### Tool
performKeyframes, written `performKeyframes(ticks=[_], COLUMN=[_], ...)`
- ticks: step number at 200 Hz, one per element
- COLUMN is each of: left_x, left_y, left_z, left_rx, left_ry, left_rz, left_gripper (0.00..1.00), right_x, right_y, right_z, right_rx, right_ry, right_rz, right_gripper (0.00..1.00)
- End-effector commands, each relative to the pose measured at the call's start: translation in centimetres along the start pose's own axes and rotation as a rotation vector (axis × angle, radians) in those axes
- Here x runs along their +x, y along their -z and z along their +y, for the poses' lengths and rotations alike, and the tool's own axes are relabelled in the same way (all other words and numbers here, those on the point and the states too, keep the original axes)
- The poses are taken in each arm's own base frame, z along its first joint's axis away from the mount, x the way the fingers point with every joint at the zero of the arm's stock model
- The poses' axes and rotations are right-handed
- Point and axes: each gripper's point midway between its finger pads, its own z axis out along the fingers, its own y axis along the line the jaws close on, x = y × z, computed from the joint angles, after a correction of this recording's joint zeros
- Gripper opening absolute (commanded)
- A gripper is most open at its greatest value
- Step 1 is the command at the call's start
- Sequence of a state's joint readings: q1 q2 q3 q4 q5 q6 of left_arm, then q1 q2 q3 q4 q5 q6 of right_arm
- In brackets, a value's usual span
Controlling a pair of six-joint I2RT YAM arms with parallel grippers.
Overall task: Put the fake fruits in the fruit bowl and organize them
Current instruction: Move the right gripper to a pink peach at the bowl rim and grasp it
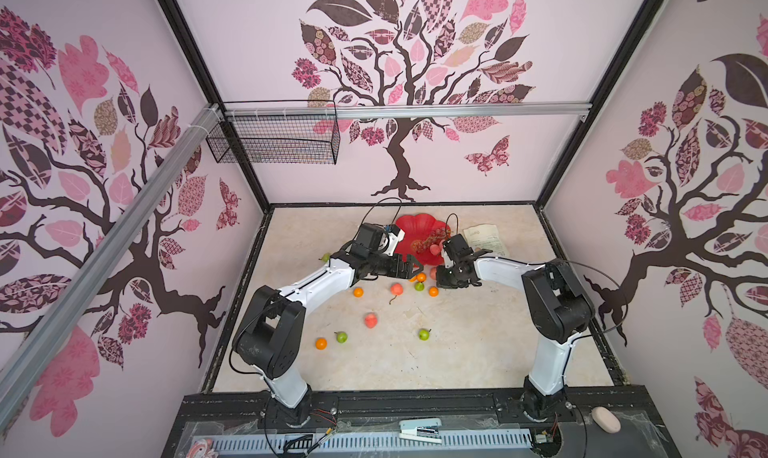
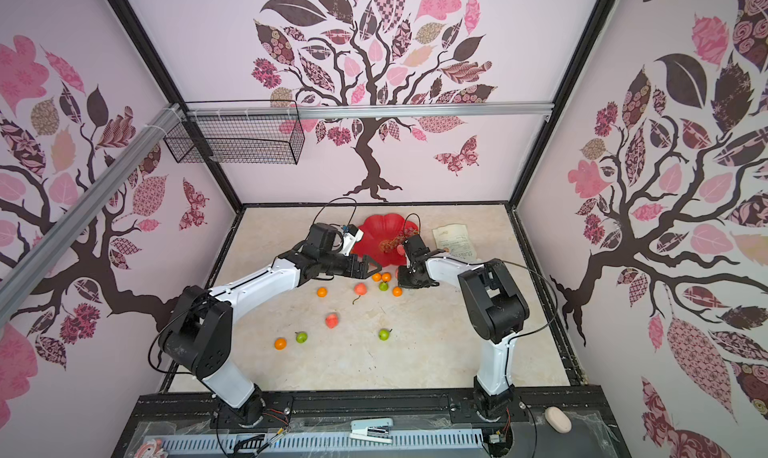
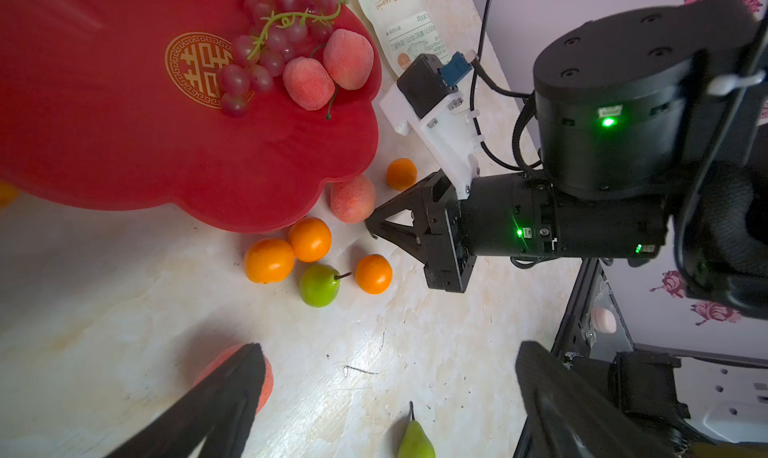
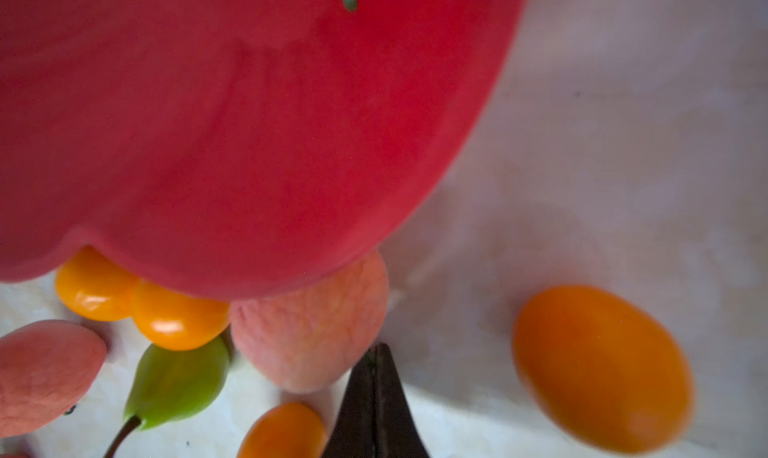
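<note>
Your right gripper, jaws clenched, meets a peach just beside the red fruit bowl holding grapes, while your left gripper gapes wide near scattered oranges.

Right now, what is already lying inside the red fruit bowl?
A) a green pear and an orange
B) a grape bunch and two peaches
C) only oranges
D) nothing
B: the left wrist view shows the grape bunch and two peaches inside the fruit bowl, while the oranges and green pears lie outside its rim.
</note>
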State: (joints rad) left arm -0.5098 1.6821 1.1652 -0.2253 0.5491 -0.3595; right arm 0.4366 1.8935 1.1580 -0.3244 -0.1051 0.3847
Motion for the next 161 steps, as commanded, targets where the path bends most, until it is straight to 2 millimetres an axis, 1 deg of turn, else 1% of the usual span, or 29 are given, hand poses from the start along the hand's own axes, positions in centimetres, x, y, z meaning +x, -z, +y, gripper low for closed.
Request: performKeyframes(ticks=[1,38,86,109,127,142,161], left_x=[-1.0,-0.8,0.0,0.1,-0.4,-1.0,-2.3], left_y=[0.0,-0.2,-0.7,-0.6,-0.4,-0.3,-0.1], left_z=[-0.5,-1.0,-2.9,-3.6,-4.1,-3.9,-3.6], left_rx=[0.028,0.051,0.071,0.081,0.085,0.063,0.018], left_ry=[-0.018,-0.029,-0.077,-0.077,-0.070,-0.052,-0.036], left_rz=[-0.017,-0.004,0.026,0.021,0.002,-0.017,-0.044], left_gripper=[0.98,0.98,0.98,0.98,0.98,0.99,0.98], right_x=[0.9,-0.3,-1.1,-1.7,-2.3,-3.0,-3.9], right_y=[0.0,2.3,5.4,7.1,8.2,9.0,9.5], right_z=[-1.1,-1.2,-1.1,-1.2,-1.3,-1.3,-0.9], right_rx=[0.059,0.074,0.074,0.076,0.074,0.076,0.075], right_ry=[0.006,0.004,0.006,0.010,0.015,0.037,0.075], right_rz=[0.014,-0.072,-0.150,-0.184,-0.199,-0.206,-0.191], right_gripper=[0.01,0.00,0.00,0.00,0.00,0.00,0.00])
